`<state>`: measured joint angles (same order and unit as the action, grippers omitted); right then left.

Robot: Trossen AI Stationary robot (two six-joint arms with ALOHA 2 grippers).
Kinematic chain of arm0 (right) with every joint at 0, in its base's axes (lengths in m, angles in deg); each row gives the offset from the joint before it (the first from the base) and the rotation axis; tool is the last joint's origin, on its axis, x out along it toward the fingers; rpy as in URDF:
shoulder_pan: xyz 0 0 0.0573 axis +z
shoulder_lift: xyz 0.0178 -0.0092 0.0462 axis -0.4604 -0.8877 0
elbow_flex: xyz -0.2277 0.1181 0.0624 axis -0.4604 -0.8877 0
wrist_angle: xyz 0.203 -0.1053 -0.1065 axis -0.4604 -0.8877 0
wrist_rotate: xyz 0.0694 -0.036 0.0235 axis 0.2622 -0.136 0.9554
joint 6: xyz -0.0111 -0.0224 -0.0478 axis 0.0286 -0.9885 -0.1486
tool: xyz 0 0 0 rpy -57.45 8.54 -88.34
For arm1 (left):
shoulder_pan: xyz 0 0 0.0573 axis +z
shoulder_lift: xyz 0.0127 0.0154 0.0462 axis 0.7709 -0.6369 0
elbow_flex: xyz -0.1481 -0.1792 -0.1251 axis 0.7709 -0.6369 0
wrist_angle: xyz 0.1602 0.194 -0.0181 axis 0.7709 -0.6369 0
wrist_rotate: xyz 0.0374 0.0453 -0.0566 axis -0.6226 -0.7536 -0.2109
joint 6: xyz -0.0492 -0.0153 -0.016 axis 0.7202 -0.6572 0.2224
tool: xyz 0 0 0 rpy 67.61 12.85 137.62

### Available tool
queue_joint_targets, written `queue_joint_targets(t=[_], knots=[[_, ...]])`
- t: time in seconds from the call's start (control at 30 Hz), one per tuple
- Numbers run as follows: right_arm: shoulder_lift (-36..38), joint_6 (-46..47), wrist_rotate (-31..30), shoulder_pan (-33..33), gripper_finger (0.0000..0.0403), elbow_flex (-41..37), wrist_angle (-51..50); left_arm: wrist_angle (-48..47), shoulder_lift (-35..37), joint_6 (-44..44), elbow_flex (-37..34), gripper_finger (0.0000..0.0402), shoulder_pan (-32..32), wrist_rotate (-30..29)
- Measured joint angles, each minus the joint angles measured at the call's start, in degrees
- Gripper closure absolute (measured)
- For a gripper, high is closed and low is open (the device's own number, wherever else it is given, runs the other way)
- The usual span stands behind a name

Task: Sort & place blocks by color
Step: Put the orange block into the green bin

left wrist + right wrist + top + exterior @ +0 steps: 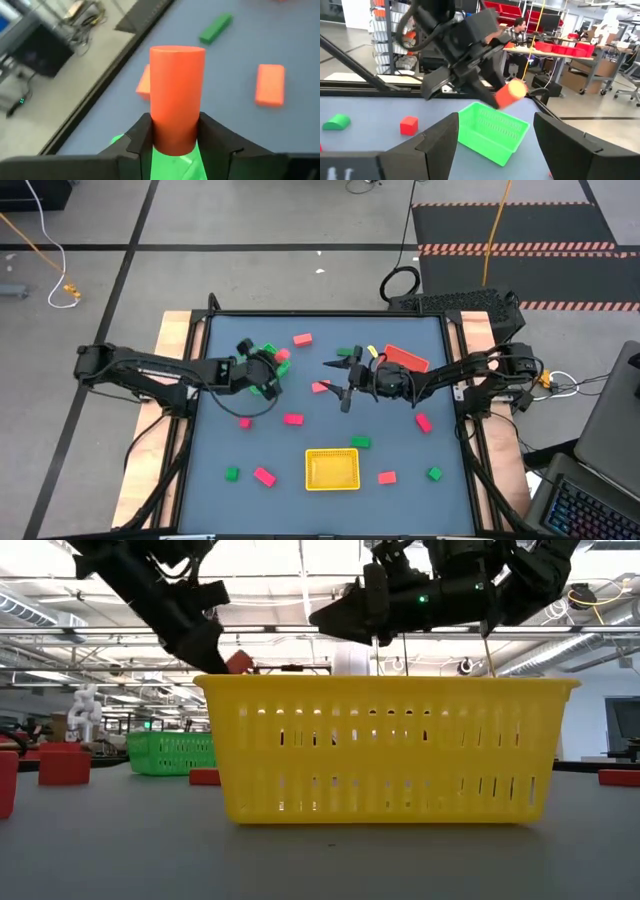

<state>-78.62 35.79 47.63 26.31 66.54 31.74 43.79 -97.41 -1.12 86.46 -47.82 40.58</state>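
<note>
My left gripper (278, 361) is shut on a red cylinder block (176, 90) and hangs over the green tray (492, 131), at the table's left middle. In the low view the cylinder (238, 662) shows high above the table. My right gripper (340, 378) stands open near the table's middle, facing the left gripper, with nothing between its fingers (440, 142). A pink block (320, 387) lies on the table just beside it. Several more green, red and pink blocks lie flat on the table. My left gripper pinches the cylinder's round sides near its back end (172, 137) between the two fingers (137, 139). The fingers come from the table's left, slanting down, and lie along the cylinder. The cylinder sticks out forward past the fingertips, clear of the green tray below.
A yellow tray (332, 451) stands near the front edge and fills the low view (385, 750). A red tray (405, 358) lies at the back right. Loose blocks include a pink one (302, 338), a green one (360, 442) and a red one (423, 422).
</note>
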Motion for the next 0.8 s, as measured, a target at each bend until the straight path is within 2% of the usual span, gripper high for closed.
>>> queue_joint_targets(t=[0.23, 0.4, 0.53, 0.7, 0.8], knots=[[-0.04, 0.79, 0.19, 0.02, 0.0149, -0.02, 0.38, -15.95, 5.20, 10.50, -0.04, 0.0284, 2.90, -1.38], [-0.04, 2.20, 0.21, 0.02, 0.0149, -0.02, -0.80, -22.09, 5.64, 13.76, -0.05, 0.0284, 4.52, 4.29], [-0.04, 5.76, 0.23, 0.02, 0.0149, -0.02, -4.11, -24.55, 5.48, 15.05, -0.04, 0.0277, 5.19, 5.04], [-0.06, 7.12, 0.23, 0.02, 0.0149, -0.02, -4.66, -24.46, 5.44, 15.53, -0.04, 0.0154, 5.15, 5.11], [-0.06, 7.13, 0.23, 0.02, 0.0149, -0.02, -4.23, -24.50, 5.44, 15.76, -0.04, 0.0094, 5.17, 5.12]])
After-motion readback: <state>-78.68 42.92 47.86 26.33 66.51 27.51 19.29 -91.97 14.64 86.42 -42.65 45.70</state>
